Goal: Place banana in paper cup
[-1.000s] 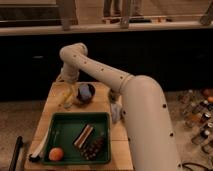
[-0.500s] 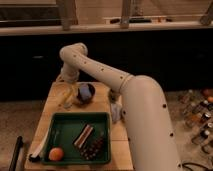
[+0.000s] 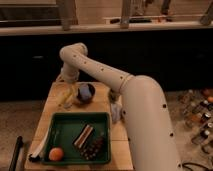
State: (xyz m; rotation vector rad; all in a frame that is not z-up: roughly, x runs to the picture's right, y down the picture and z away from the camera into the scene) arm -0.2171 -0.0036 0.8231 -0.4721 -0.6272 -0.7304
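Note:
The banana (image 3: 66, 96) is slim and yellow and lies on the far left of the wooden table (image 3: 117, 145), just left of the dark blue bowl (image 3: 86, 93). My gripper (image 3: 65, 84) hangs at the end of the white arm, right above the banana's far end. A small pale object that looks like the paper cup (image 3: 116, 111) stands by the far right corner of the green tray, close against my arm and partly hidden by it.
The green tray (image 3: 62, 123) holds a round orange fruit (image 3: 56, 153), a brown bar (image 3: 83, 135) and a dark cluster (image 3: 94, 146). A white strip (image 3: 40, 146) lies along the tray's left side. Several bottles (image 3: 200, 116) stand to the right. A dark counter runs behind.

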